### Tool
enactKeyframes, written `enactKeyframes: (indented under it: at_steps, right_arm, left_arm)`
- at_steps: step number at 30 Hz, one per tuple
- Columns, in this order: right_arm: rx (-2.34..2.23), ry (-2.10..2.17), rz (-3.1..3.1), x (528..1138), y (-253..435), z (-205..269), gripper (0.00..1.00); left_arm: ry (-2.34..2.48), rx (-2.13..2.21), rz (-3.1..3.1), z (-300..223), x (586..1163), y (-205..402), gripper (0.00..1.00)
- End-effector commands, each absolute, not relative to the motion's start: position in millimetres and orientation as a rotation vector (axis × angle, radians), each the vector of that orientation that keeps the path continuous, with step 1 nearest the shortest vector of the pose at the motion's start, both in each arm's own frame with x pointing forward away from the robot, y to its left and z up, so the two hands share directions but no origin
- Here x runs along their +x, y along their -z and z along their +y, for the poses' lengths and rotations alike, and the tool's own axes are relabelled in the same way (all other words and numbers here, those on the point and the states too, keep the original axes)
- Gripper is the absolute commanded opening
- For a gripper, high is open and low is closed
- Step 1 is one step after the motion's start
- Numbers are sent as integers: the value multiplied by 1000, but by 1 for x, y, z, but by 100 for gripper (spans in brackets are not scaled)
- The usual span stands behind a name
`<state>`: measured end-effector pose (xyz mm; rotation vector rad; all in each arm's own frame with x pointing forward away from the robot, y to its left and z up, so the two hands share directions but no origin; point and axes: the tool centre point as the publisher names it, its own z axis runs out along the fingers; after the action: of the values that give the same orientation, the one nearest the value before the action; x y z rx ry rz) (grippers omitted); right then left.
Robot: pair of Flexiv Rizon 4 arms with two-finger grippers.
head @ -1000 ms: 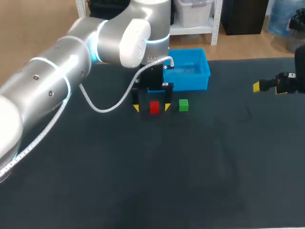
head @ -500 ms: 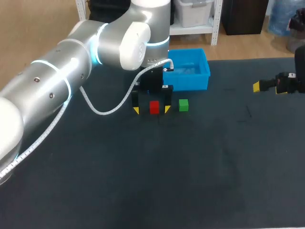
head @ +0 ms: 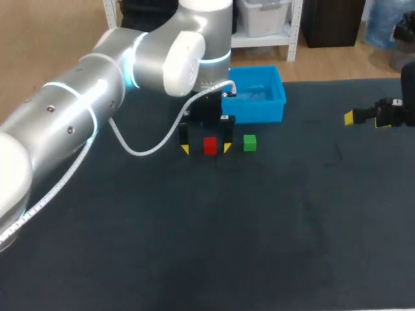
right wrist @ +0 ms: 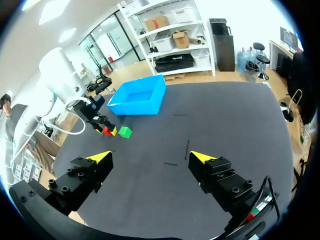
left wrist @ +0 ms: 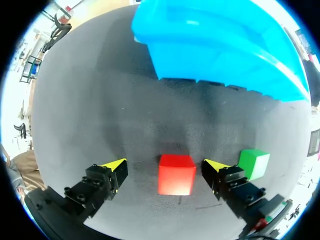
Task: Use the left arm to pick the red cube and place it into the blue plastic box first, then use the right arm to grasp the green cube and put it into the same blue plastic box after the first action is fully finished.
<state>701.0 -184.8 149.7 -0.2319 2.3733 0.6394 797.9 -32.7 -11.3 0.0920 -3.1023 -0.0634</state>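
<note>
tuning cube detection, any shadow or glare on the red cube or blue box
Left wrist view: small red cube sits in a soft dark shadow on the black table mat; blue plastic box has a pale sheen inside. Head view: same sheen on the box floor, bright glare on the left arm's silver shell.

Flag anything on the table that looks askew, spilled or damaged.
Nothing stands out. The red cube sits flat on the table between the fingers of the open left gripper, the green cube rests beside it, and the blue box stands upright behind them.
</note>
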Motion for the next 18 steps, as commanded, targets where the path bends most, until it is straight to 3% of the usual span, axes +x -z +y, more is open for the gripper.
enactKeyframes:
  at_steps: [1, 2, 3, 5, 7, 11, 12, 18]
  right_arm:
    - [-232, -638, 2374, 701, -150, -185, 100]
    - [-232, -638, 2374, 701, -150, -185, 100]
    - [-232, -638, 2374, 701, -150, -185, 100]
    - [-232, -638, 2374, 701, -150, -185, 100]
    - [-232, -638, 2374, 701, -150, -185, 100]
    - [-232, -638, 2374, 701, -150, -185, 100]
    - [-232, -638, 2374, 701, -150, -185, 100]
    - [-232, -638, 2374, 701, -150, -185, 100]
  left_arm:
    - [67, 92, -3098, -35, 801, 12, 89]
    - [66, 93, -3098, -36, 801, 11, 73]
    - [65, 94, -3096, -36, 801, 12, 50]
    - [64, 94, -3094, -36, 800, 12, 41]
    - [65, 94, -3091, -37, 799, 13, 39]
    - [66, 94, -3085, -38, 797, 14, 15]
    - [67, 94, -3084, -38, 796, 15, 3]
    - [65, 97, -3084, -38, 797, 15, 0]
